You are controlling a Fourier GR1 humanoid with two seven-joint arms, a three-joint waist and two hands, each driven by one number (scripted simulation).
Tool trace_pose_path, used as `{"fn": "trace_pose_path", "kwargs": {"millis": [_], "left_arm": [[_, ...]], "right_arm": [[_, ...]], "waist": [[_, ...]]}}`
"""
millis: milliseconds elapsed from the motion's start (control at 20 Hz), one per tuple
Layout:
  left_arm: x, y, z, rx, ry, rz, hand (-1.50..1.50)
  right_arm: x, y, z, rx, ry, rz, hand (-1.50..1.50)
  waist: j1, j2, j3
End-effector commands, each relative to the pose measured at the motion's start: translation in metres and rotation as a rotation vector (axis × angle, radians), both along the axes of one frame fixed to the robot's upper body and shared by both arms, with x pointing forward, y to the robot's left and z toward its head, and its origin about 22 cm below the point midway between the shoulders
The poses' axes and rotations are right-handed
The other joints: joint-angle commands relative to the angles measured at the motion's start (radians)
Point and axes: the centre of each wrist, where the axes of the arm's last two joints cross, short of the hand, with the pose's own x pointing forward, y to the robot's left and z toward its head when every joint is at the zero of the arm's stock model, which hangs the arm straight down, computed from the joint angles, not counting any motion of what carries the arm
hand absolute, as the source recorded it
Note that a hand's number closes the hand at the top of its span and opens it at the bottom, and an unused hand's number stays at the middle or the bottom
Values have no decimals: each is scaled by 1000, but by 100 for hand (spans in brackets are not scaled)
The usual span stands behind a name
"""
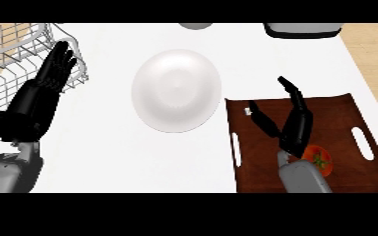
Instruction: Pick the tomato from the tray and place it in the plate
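Observation:
A white plate (pixel 177 90) lies in the middle of the counter. To its right sits a dark brown tray (pixel 339 115) with white handle slots. The red tomato (pixel 321 160) with a green stalk rests on the tray's near part, partly hidden behind my right wrist. My right hand (pixel 294 130) hovers over the tray just left of and beyond the tomato, open, thumb spread to the left and fingers pointing away. It is not holding anything. My left hand (pixel 48 82) rests open at the left edge, fingers up.
A white wire rack (pixel 29 50) stands at the far left, behind my left hand. A grey object (pixel 196 25) and a dark and white container (pixel 303 30) sit at the counter's far edge. Wooden floor shows at the far right.

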Motion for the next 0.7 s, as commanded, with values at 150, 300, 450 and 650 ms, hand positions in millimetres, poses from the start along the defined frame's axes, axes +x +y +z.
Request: {"fn": "trace_pose_path", "kwargs": {"millis": [150, 300, 450, 650], "left_arm": [[11, 13, 11, -8, 1, -17, 0], [19, 11, 22, 7, 1, -1, 0], [13, 14, 10, 23, 15, 8, 0], [12, 10, 7, 16, -2, 20, 0]], "right_arm": [[-45, 19, -3, -97, -211, -108, -150], [-60, 14, 5, -137, -134, -151, -150], [-65, -23, -2, -184, 80, -224, -150], [-91, -47, -17, -223, 378, -274, -150]], "waist": [[2, -6, -1], [-7, -8, -3], [-17, -8, -9], [-29, -7, -13]]}}
